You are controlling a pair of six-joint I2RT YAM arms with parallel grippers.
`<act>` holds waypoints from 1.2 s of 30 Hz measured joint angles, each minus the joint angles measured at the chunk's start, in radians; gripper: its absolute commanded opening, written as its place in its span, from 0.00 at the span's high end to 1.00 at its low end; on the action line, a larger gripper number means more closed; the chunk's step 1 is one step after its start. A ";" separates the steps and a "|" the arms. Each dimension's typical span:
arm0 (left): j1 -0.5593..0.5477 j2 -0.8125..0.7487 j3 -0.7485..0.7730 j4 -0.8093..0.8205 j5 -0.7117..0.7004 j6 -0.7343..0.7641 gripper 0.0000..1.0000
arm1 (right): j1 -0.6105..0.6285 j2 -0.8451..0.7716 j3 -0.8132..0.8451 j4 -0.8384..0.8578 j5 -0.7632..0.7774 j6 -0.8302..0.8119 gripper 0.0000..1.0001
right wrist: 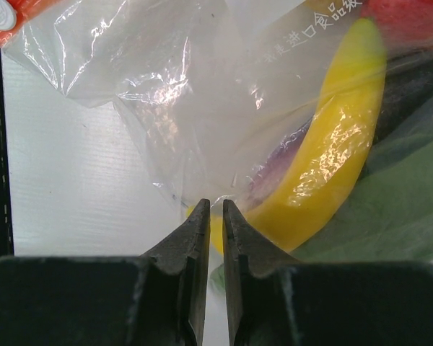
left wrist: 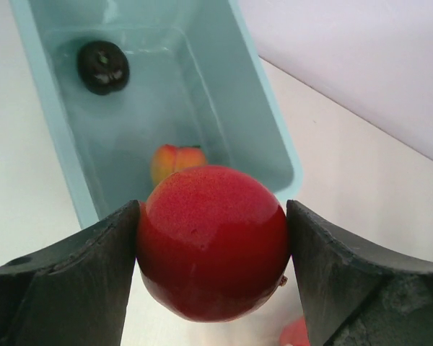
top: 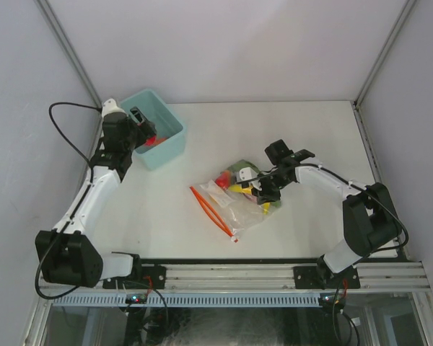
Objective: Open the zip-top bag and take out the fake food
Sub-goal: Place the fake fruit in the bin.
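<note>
Over the light teal bin [top: 169, 150], gripping the red apple [left wrist: 213, 241] with the left gripper [top: 143, 132], jaws spread wide and tight against both its sides.
Down in the bin, a dark round piece [left wrist: 103, 67] and an orange one [left wrist: 175, 162]. At mid-table, pinching the zip-top bag [right wrist: 151, 108] with the right gripper [right wrist: 214, 216], jaws nearly together on the film; inside the bag, yellow banana [right wrist: 332, 158], purple eggplant [right wrist: 281, 162], green leaf [right wrist: 390, 209]; along its left edge, orange-red zip strip [top: 209, 209].
</note>
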 measured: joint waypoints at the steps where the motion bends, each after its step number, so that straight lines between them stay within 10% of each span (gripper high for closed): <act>1: 0.000 0.020 0.024 -0.017 -0.026 0.000 0.87 | 0.000 -0.001 0.000 -0.001 0.000 0.000 0.88; 36: -0.057 0.623 0.637 -0.468 -0.435 0.142 0.67 | -0.006 -0.003 0.000 -0.002 -0.005 0.000 0.88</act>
